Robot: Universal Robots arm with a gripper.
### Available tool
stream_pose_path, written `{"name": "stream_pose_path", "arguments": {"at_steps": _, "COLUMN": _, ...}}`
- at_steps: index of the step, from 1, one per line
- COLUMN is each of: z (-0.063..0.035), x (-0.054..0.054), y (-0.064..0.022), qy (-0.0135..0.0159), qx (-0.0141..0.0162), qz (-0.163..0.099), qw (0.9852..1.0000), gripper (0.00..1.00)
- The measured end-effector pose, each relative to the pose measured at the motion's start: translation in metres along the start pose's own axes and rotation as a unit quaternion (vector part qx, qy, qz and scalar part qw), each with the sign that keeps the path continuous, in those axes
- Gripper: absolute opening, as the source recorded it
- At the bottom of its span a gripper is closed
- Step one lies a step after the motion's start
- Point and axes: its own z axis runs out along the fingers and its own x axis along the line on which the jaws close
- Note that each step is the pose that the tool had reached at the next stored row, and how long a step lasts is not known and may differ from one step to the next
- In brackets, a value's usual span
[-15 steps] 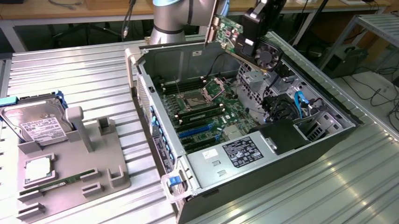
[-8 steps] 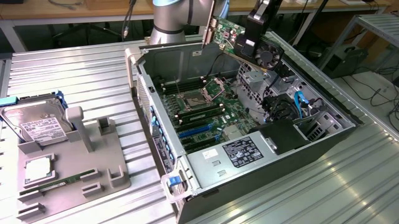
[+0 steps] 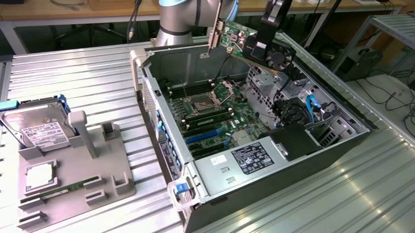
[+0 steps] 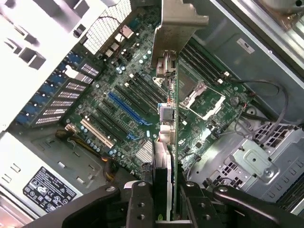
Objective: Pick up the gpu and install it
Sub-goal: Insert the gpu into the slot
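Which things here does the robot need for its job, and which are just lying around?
For the job: gpu, clamped in the gripper above the open computer case; motherboard inside it.

Just lying about: hard drive, memory stick and silver chip, on the gray holder beside the case.

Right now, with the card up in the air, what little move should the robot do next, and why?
Probably slide the gpu across toward the long blue slot. The gripper holds it on edge high above the open case, and it hangs nearer the processor socket than that slot.
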Motion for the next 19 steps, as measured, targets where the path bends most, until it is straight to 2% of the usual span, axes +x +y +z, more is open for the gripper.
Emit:
{"name": "stream_pose_path", "arguments": {"at_steps": 4, "z": 0.0, "x": 0.0002, "y": 0.0002, "qy": 0.0006, "qx": -0.0002, "qz": -0.029, "qw": 0.9996, "gripper": 0.27}}
{"name": "stream_pose_path", "arguments": {"at_steps": 10, "z": 0.0, "x": 0.0006, "y": 0.0005, "qy": 0.0013, "qx": -0.0005, "qz": -0.073, "qw": 0.9974, "gripper": 0.27}}
{"name": "stream_pose_path", "arguments": {"at_steps": 16, "z": 0.0, "x": 0.001, "y": 0.0008, "qy": 0.002, "qx": -0.0007, "qz": -0.114, "qw": 0.9935, "gripper": 0.27}}
{"name": "stream_pose_path", "arguments": {"at_steps": 18, "z": 0.0, "x": 0.0011, "y": 0.0009, "qy": 0.0023, "qx": -0.0009, "qz": -0.132, "qw": 0.9912, "gripper": 0.27}}
{"name": "stream_pose_path", "arguments": {"at_steps": 19, "z": 0.0, "x": 0.0011, "y": 0.0009, "qy": 0.0025, "qx": -0.0009, "qz": -0.143, "qw": 0.9897, "gripper": 0.27}}
